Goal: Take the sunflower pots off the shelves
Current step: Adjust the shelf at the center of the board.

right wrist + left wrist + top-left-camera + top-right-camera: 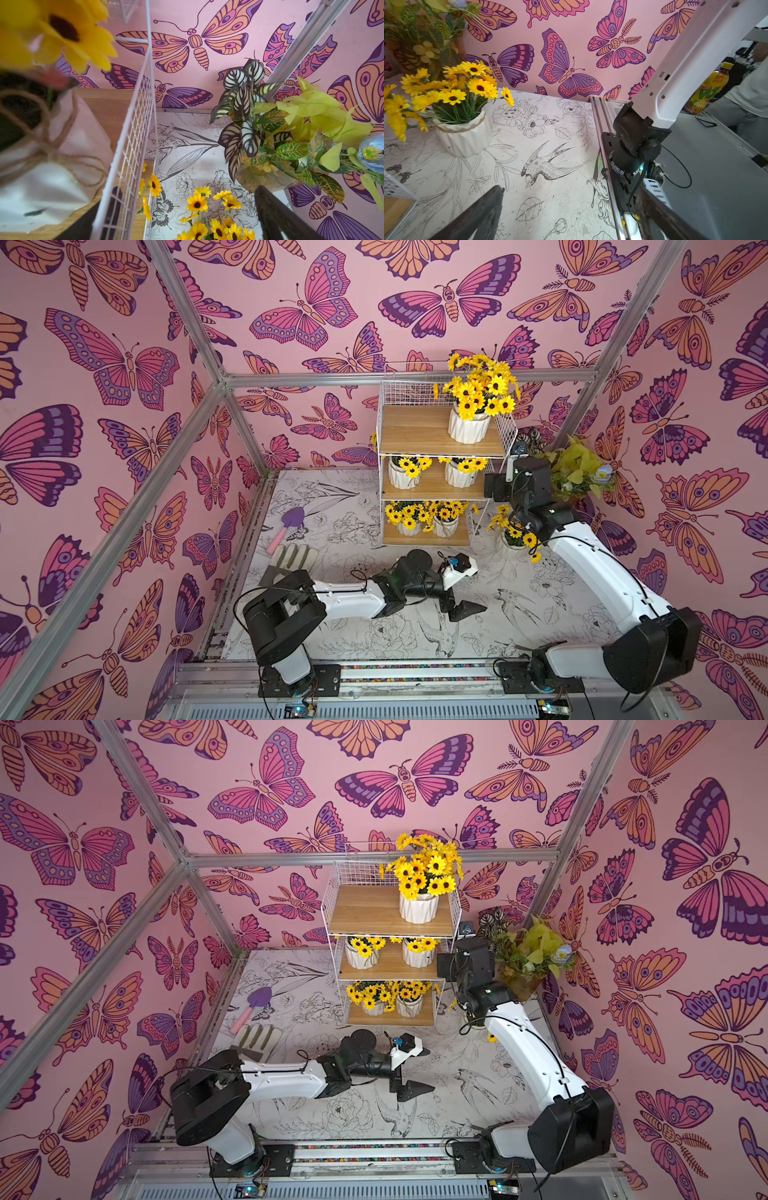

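The shelves stand at the back of the table in both top views. One of the sunflower pots is on the top board, two on the middle board and two on the bottom. Another sunflower pot stands on the table right of the rack. My left gripper hangs open and empty low over the table in front of the rack. My right gripper is open at the rack's right side at top-shelf height, with the wire side panel between its fingers and the top pot close by.
A large leafy pot fills the back right corner behind my right wrist. A purple trowel and a pair of gloves lie at the left of the table. The right arm's base sits at the front rail.
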Action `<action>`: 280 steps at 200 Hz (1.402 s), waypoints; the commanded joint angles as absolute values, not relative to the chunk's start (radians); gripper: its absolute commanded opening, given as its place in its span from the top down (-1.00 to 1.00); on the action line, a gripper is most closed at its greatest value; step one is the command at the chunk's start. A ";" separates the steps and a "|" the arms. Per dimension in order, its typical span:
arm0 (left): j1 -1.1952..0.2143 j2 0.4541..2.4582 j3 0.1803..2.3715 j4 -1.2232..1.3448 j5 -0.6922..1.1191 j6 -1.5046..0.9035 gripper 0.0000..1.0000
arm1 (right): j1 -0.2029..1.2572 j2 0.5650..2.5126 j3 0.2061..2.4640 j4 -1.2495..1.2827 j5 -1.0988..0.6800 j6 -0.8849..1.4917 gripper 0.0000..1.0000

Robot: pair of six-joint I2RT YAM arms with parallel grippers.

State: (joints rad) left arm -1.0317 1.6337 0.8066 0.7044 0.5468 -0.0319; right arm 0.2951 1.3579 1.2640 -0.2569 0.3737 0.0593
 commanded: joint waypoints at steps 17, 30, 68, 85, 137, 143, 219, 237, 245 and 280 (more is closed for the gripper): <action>-1.017 1.565 0.777 0.652 0.473 0.004 -1.00 | 0.284 1.302 1.239 -0.206 0.252 0.085 -0.98; -1.012 1.543 0.765 0.652 0.451 0.005 -1.00 | 0.287 1.264 1.211 -0.199 0.223 0.088 -0.98; -0.990 1.499 0.742 0.649 0.373 -0.003 -1.00 | 0.294 1.136 1.125 -0.198 0.218 0.090 -0.98; -0.977 1.478 0.739 0.652 0.356 -0.025 -1.00 | 0.302 1.076 1.091 -0.220 0.204 0.105 -0.98; -0.962 1.303 0.778 0.469 0.214 -0.004 -1.00 | 0.506 0.850 0.996 -0.284 0.341 0.085 -0.97; -0.962 1.283 0.784 0.450 0.197 0.001 -1.00 | 0.541 0.836 0.998 -0.292 0.364 0.081 -0.98; -0.961 1.070 0.887 0.286 -0.030 0.017 -1.00 | 0.785 1.022 1.241 -0.217 0.564 -0.038 -0.98; -0.959 1.060 0.900 0.287 -0.040 0.021 -1.00 | 0.785 1.091 1.300 -0.162 0.583 -0.061 -0.98; -0.960 1.060 0.909 0.287 -0.049 0.020 -1.00 | 0.785 1.121 1.324 -0.139 0.587 -0.077 -0.98; -0.956 1.068 0.941 0.276 -0.059 0.035 -1.00 | 0.786 1.241 1.432 -0.070 0.616 -0.129 -0.98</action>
State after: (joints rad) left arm -0.9661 1.0679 0.9051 0.3054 -0.0280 0.0120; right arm 0.7795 1.1912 1.3579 -0.1616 0.5632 -0.0692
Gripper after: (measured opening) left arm 0.998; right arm 0.989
